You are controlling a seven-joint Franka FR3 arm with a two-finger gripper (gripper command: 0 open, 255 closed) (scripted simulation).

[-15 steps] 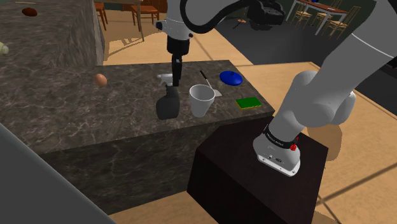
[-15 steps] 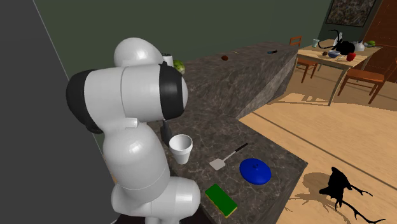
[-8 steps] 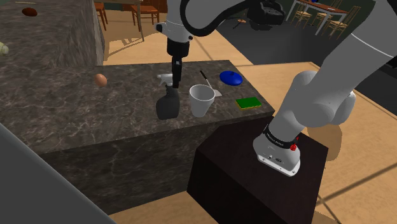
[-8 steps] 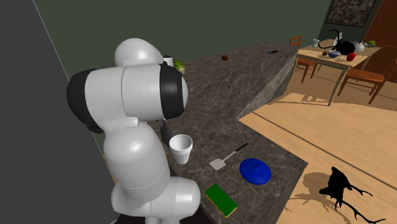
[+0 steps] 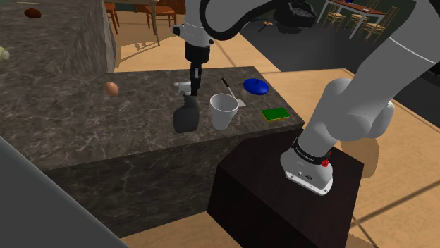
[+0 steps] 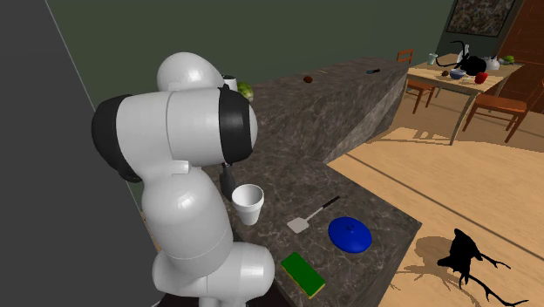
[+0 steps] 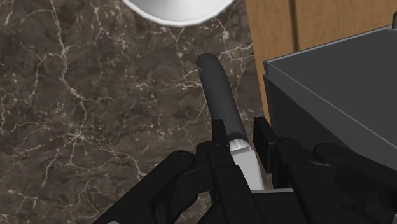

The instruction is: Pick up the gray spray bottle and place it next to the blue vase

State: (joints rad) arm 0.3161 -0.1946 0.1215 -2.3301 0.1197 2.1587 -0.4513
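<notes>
The spray bottle stands upright on the dark marble counter, with a dark grey body and a pale head. My gripper comes straight down onto its top. In the wrist view the gripper is shut on the bottle's silvery neck, and the dark body sticks out beyond the fingers. The blue vase, low and round, lies near the counter's far right corner in the shoulder view, past a white cup. In the second exterior view the arm hides most of the bottle; the vase is near the front.
A white cup stands close beside the bottle. A spatula lies between cup and vase, and a green sponge sits by the counter's edge. An egg rests farther left. The dark stand is below the counter.
The fingers have closed on the bottle's neck. The arm and the bottle stay where they were.
</notes>
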